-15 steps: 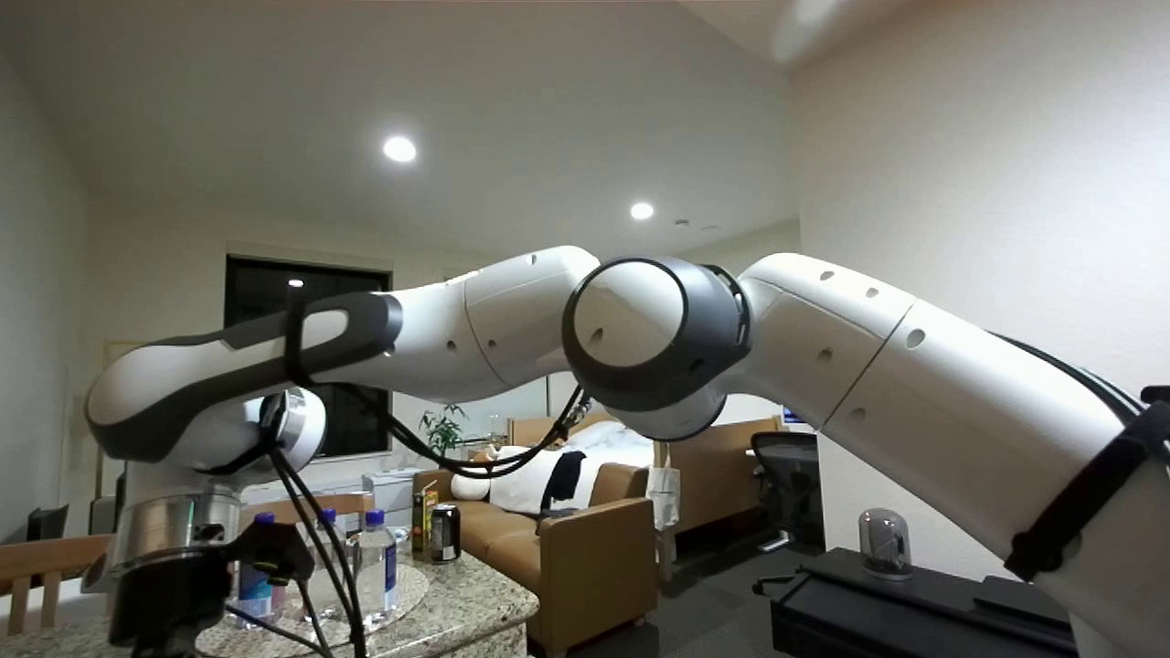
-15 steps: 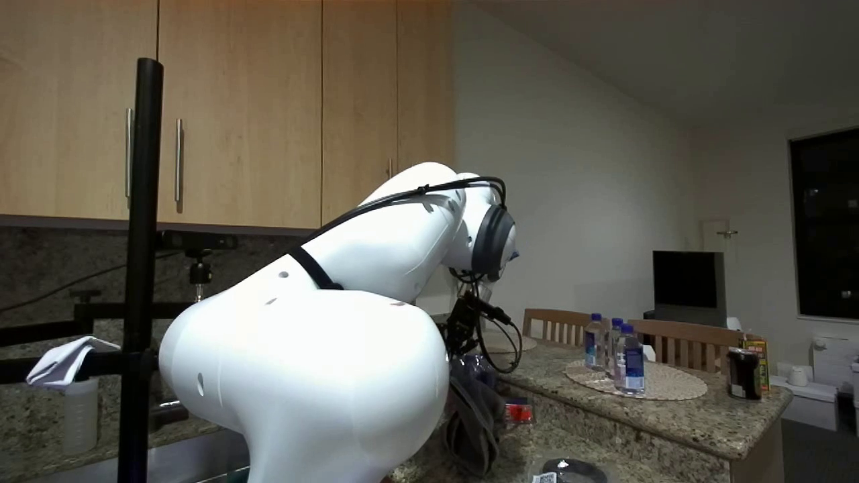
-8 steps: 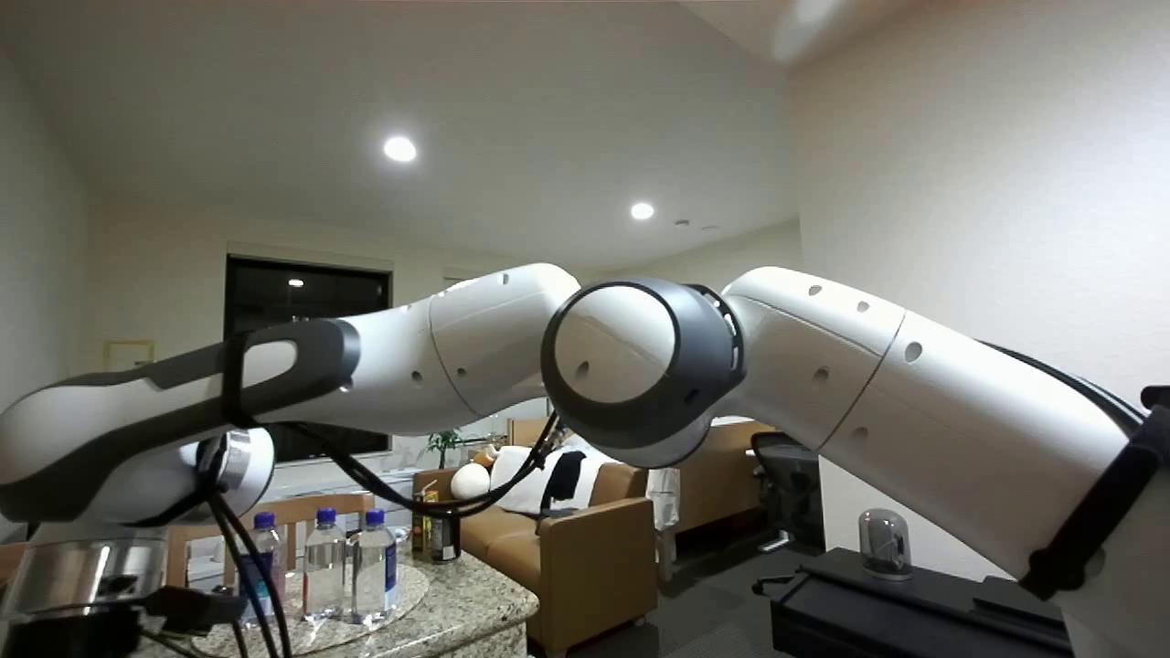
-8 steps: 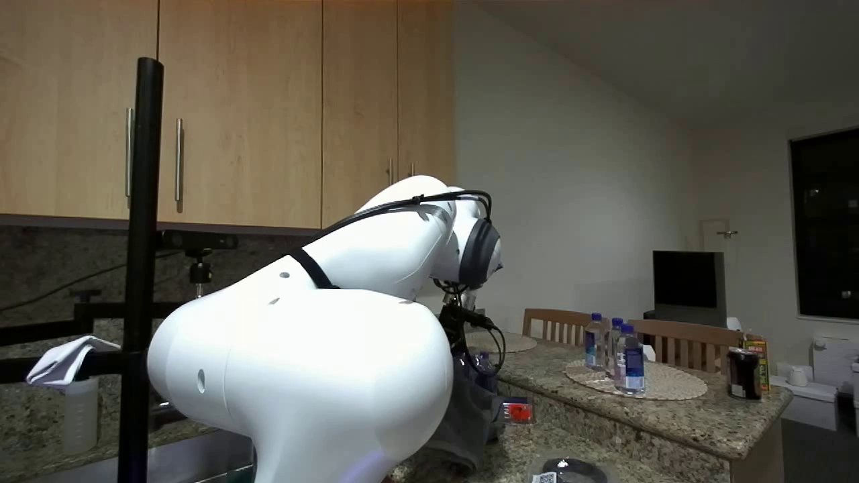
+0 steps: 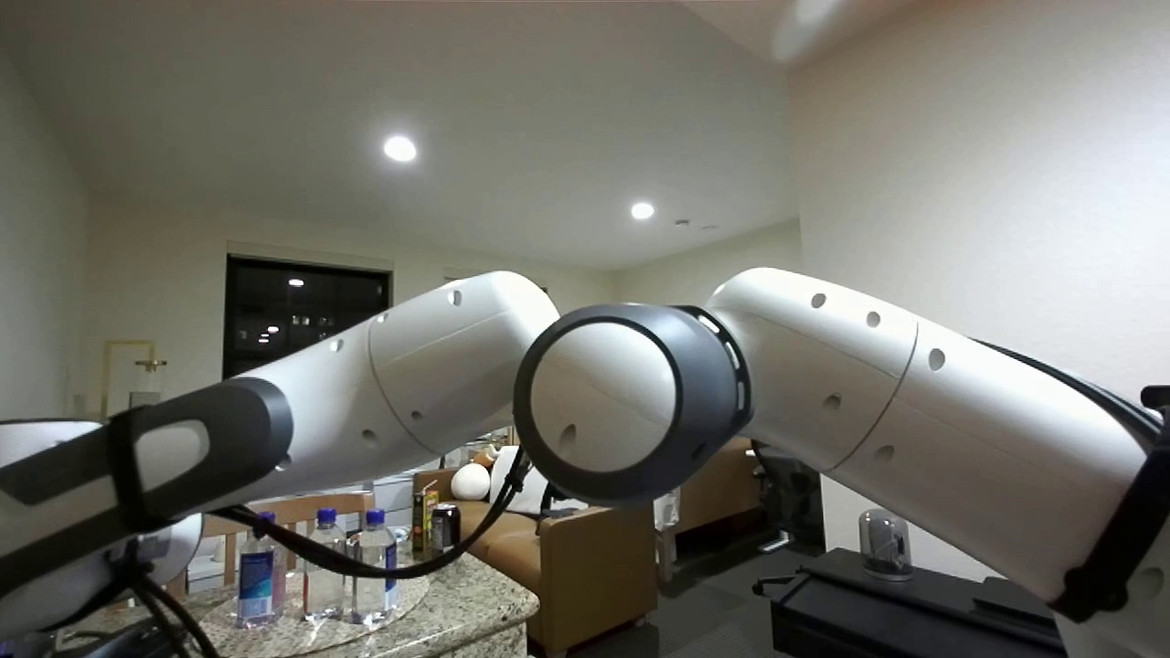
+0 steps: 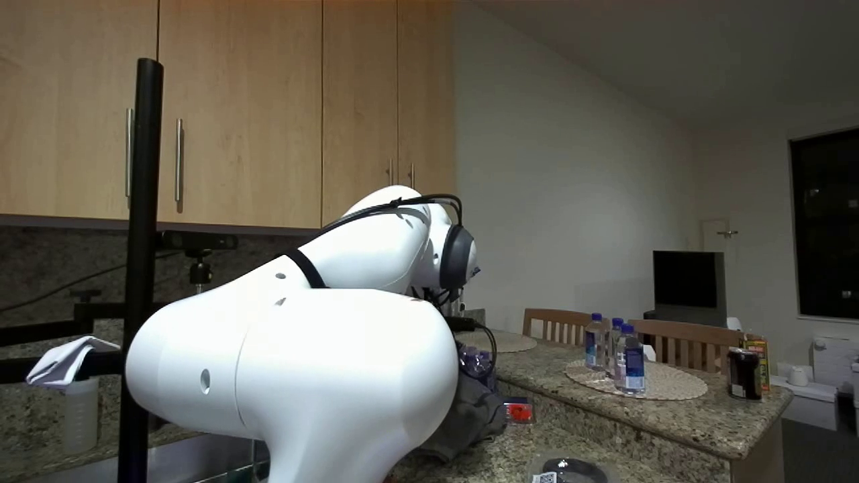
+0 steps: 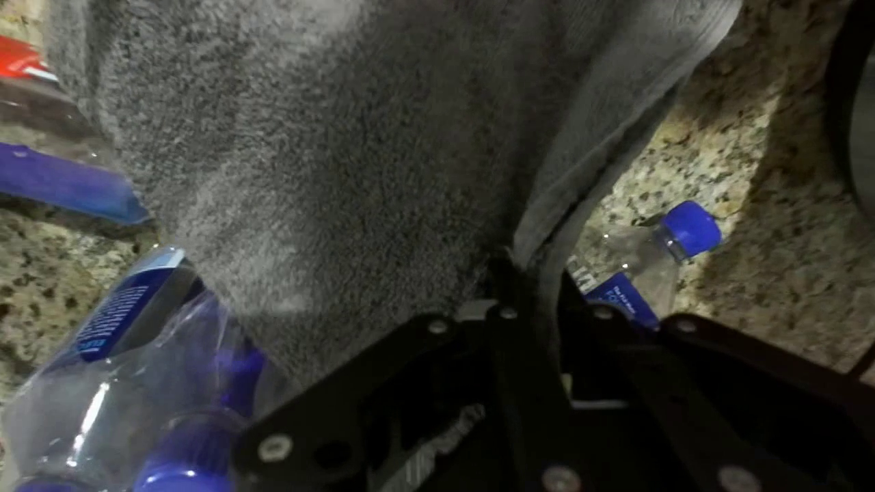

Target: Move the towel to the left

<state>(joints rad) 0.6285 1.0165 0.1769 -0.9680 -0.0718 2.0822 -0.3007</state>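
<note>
Wrist view: the gripper (image 7: 536, 297) pinches a fold of the gray towel (image 7: 328, 164), which fills the frame's upper middle. In both exterior views the arm (image 5: 603, 402) sits farther left than a second ago and lower.

Raised speckled counter (image 6: 701, 417): two pale mats (image 6: 674, 385), dark can (image 6: 745, 376). Lower counter (image 6: 515, 446): red packet (image 6: 518, 411).

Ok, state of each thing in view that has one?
towel: pinched at a fold; fully lifted or not, unclear
gripper: shut on the towel
wrist view, bottle right of towel: capped, partly hidden
wrist view, bottles left of towel: capped where visible
three bottles on placemat: upright, capped
can: upright; opened or not, unclear
cabinet doors: shut
TV: screen dark
ceiling lights: lit
</note>
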